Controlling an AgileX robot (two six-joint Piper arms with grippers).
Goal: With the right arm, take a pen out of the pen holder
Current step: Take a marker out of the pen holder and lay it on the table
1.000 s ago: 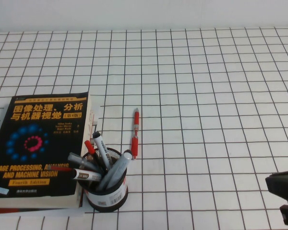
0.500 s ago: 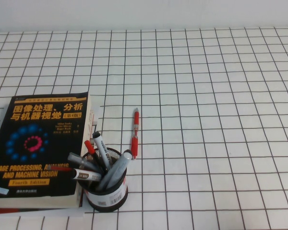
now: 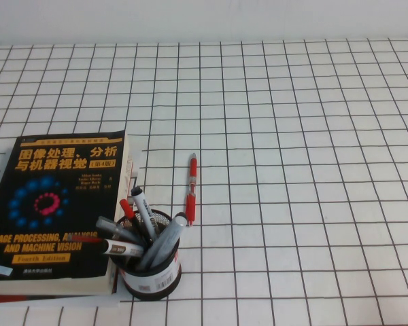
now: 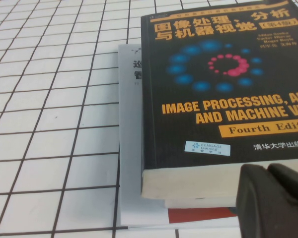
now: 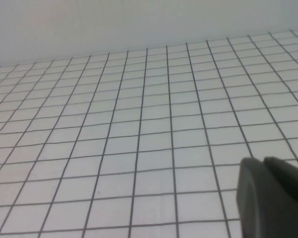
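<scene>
Several markers and pens stand bunched in the black pen holder [image 3: 153, 280], which sits near the front of the counter [image 3: 292, 170], touching the corner of a dark textbook [image 3: 54, 210]; they lean across one another, their upper ends fanned out above the rim. A black-capped marker [image 3: 142, 206] rises clearest of the bunch. One red pen [image 3: 191, 185] lies flat just beyond the holder. Such pens are likely light, stiff and smooth, so a pinch across the exposed upper barrel seems best, pulled along its lean, lest neighbours drag or the holder tips. The right gripper [image 5: 262, 163] hangs over bare counter with no holder in its view, jaws closed on nothing. The left gripper [image 4: 267, 171] hovers over the textbook's near edge, jaws apparently together and empty.
</scene>
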